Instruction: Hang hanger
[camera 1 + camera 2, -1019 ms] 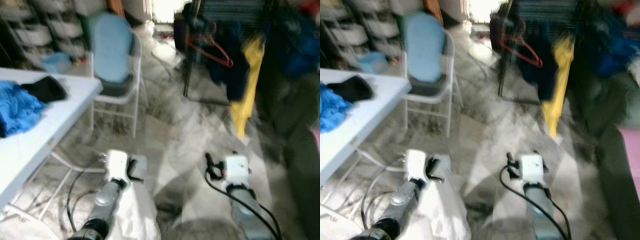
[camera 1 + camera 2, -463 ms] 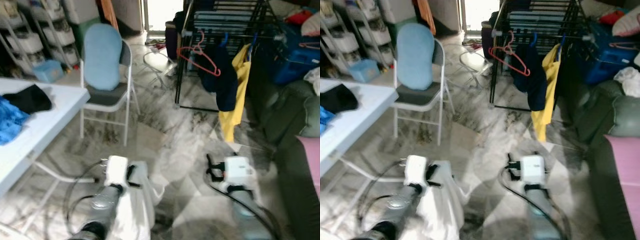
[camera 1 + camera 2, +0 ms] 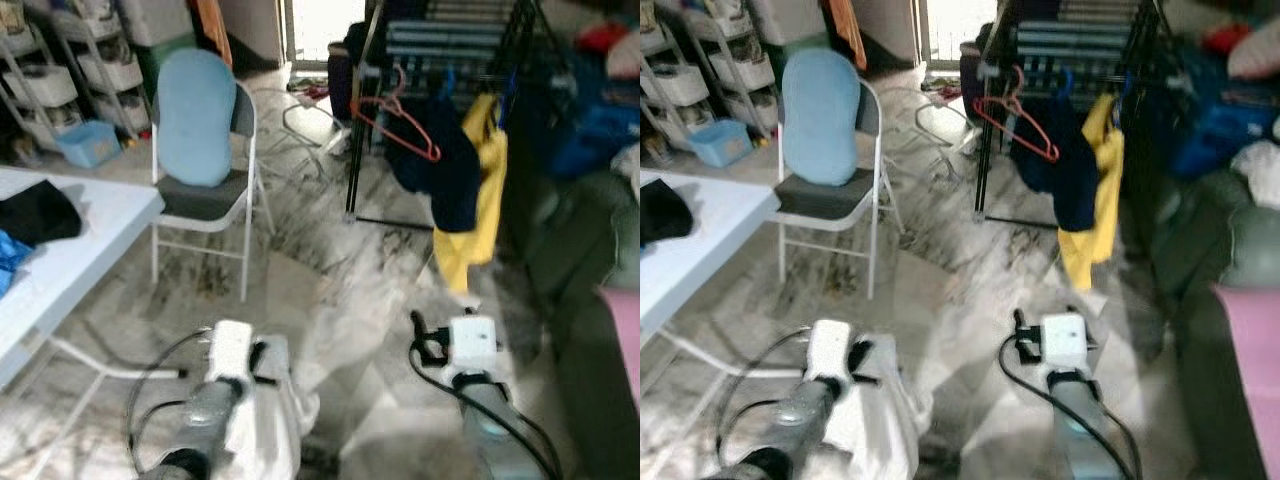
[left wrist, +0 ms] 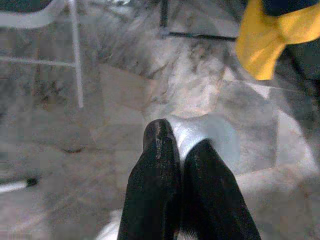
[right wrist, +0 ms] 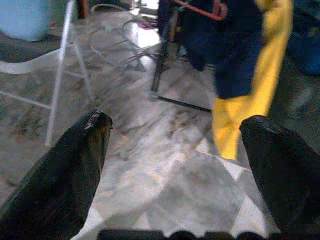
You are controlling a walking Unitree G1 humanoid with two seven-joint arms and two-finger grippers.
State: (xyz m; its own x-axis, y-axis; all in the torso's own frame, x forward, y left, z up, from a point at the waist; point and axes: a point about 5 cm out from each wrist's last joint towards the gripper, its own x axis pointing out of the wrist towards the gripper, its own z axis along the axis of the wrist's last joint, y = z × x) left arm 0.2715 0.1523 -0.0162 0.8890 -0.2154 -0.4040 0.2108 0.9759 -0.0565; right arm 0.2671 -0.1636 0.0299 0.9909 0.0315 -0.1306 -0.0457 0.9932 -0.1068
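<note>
Marble floor ahead; my view has swung off the table toward the rack [image 3: 440,40] with its red hanger [image 3: 395,125], now nearer. Left gripper [image 4: 182,150] jaws clenched on white garment [image 3: 265,430]; right gripper [image 5: 175,150] jaws spread, empty.

no readable text, no labels, no brands, no numbers

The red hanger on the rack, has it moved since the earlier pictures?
No. The red hanger hangs on the black rack beside the yellow garment, the same as before; the whole picture shifted, so the camera moved.
</note>
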